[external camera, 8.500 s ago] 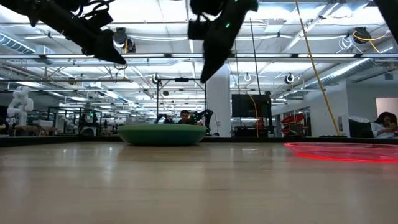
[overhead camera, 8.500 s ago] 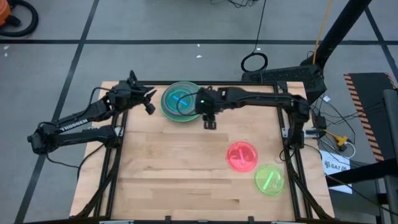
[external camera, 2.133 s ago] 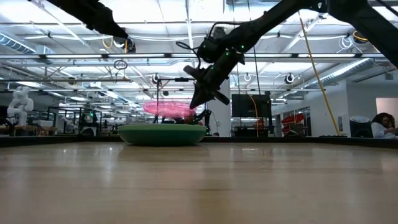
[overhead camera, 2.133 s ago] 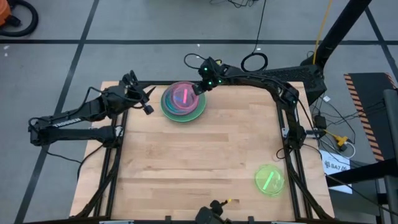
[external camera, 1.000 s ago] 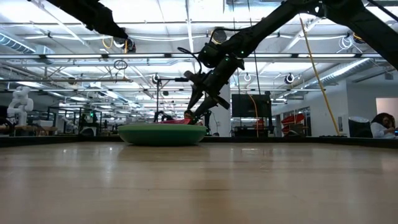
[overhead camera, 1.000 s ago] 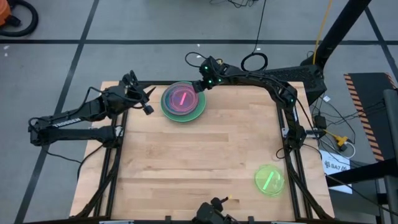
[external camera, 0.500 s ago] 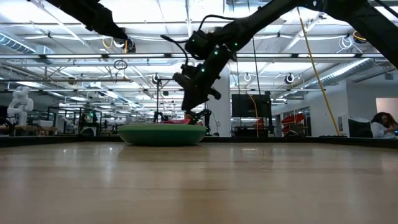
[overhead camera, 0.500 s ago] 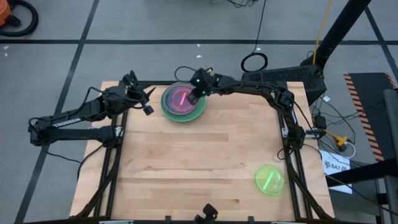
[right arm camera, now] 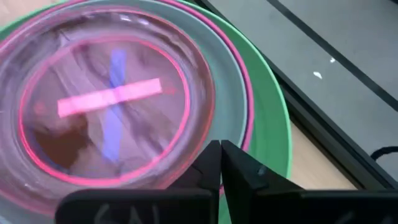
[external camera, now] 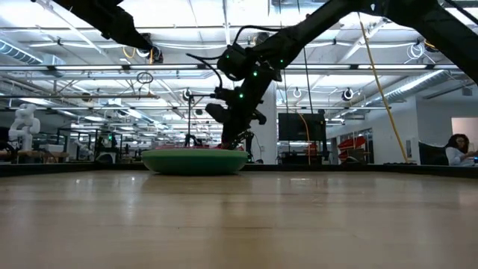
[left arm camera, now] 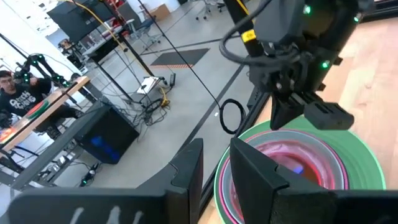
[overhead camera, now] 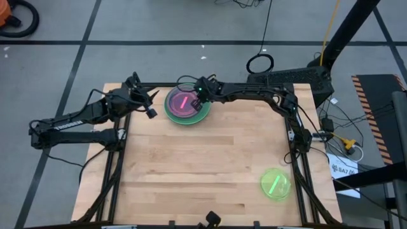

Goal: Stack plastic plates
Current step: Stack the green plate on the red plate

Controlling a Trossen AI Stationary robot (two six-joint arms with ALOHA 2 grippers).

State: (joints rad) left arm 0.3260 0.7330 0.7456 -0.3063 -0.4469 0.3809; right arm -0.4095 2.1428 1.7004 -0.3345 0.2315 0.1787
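Note:
A stack of plastic plates [overhead camera: 186, 104] sits at the table's far edge, left of the middle. A wide green plate [external camera: 194, 161] is at the bottom and a translucent pink plate [right arm camera: 112, 99] on top. My right gripper [right arm camera: 220, 149] is shut and hovers over the stack's right rim, slanting down, also seen in the low view [external camera: 226, 140]. My left gripper [left arm camera: 214, 168] waits open and holds nothing, raised just left of the stack [overhead camera: 151, 108]. A lime plate [overhead camera: 275, 184] lies flat near the table's right front corner. My right gripper's shut fingertips [right arm camera: 211, 155] stand low over the rim of the pale blue plate [right arm camera: 239, 121], just beside the pink plate's edge. They come slanting down from the far right. Whether they touch the stack, I cannot tell.
Bare wood lies between the stack and the lime plate. Dark frame rails run along the table's left and right edges [overhead camera: 294, 137]. A small dark object [overhead camera: 210, 219] sits at the near edge. A cable loop [overhead camera: 259, 63] lies on the floor beyond the far edge.
My right gripper has swung from the stack's near right side toward the far edge, over the stack's rim. It has sunk a little, rolled about its own line and shut its fingers. The pink plate has moved from the table to the top of the stack.

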